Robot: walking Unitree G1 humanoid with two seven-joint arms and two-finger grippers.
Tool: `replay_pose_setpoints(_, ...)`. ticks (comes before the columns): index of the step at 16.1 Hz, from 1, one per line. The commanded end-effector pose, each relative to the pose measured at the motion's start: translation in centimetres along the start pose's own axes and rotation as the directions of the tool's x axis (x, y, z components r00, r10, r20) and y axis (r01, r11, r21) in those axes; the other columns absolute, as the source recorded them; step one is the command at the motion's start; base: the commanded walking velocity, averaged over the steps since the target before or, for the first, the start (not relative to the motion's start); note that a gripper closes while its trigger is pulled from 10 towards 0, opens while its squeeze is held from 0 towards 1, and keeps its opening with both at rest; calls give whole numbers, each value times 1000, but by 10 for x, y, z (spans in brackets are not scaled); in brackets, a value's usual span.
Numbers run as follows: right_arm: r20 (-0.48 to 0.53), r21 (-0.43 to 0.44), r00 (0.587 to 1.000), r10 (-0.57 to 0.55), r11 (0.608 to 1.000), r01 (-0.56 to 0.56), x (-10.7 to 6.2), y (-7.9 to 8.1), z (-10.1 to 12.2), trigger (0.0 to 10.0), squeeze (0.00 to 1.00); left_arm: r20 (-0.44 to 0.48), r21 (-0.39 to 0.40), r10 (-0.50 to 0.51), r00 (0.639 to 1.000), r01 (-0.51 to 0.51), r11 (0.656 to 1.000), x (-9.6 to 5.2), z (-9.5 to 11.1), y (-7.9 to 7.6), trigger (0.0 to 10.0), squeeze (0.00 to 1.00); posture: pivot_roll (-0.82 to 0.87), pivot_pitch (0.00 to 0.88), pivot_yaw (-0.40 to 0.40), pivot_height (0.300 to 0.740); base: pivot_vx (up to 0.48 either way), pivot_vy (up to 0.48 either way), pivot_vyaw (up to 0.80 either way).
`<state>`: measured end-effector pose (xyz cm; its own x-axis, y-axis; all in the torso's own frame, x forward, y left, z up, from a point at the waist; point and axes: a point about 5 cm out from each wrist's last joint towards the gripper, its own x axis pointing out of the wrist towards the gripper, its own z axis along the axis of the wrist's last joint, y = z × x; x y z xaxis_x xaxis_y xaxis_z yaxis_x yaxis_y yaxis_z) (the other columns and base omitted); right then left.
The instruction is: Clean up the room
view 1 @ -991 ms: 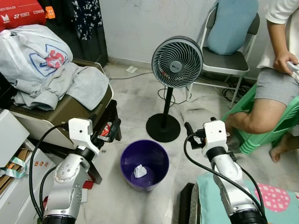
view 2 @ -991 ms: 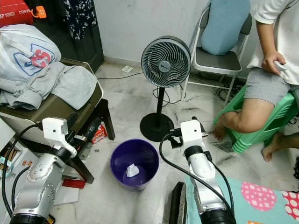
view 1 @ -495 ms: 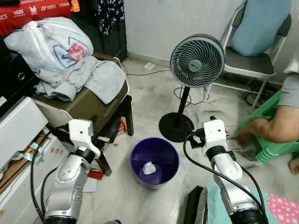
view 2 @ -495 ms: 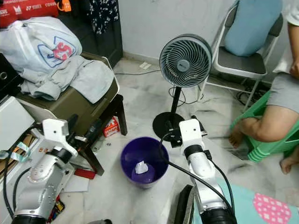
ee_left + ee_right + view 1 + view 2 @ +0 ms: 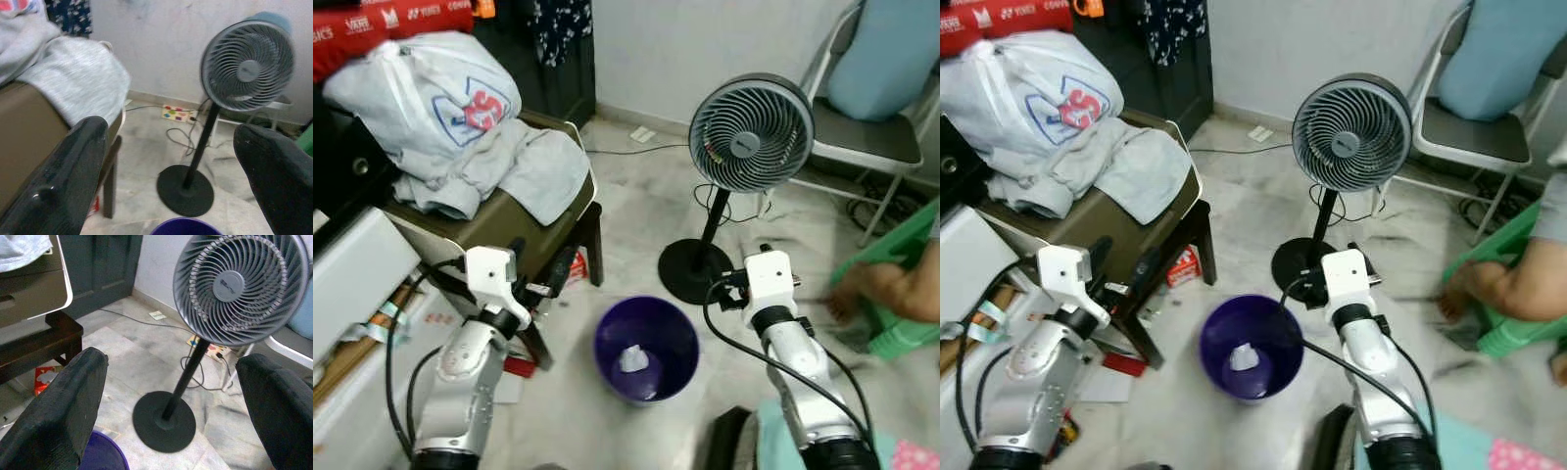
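Both arms are raised w/ nothing held: the left gripper (image 5: 171, 161) has its black fingers spread wide, and the right gripper (image 5: 171, 396) likewise, jaws well apart. Judging from this, the robot is btwn pickups, scanning for the next bit of litter. To do that well: pick one target, e.g. the small red-and-white packet (image 5: 1184, 266) on the floor under the dark wooden table (image 5: 1180, 227), then square up before reaching, staying clear of the grey pedestal fan (image 5: 749, 133) and its cord. The round purple plastic bin (image 5: 646, 349) sits on the marble floor btwn the arms, just beside the fan's base, and holds one crumpled white paper scrap (image 5: 633, 358); otherwise plenty of room. A white plastic bag (image 5: 426, 93) and grey clothes (image 5: 514, 166) are heaped on the olive-brown case on the table.
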<state>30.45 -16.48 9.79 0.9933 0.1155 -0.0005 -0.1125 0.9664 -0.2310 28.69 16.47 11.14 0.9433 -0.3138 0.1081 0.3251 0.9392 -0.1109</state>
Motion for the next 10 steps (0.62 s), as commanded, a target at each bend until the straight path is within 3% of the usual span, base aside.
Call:
replay_pose_setpoints(1,-13,11,1000,10,1000,-10,-1,2,-3,10000,0,-13,9,8,1000,-8,1000,-3,-2,4,10000,0,-26,122,-25,740,281,0,0)
replay_pose_setpoints(5,-15,12,1000,14,1000,-14,0,3,-4,10000,0,-13,12,8,1000,-8,1000,-3,-2,4,10000,0,-24,116,-24,740,269,0,0)
replay_pose_setpoints(10,-15,14,1000,17,1000,-17,0,3,-4,10000,0,-24,19,27,999,-27,999,-2,-4,6,10000,0,-23,117,-23,740,0,0,0)
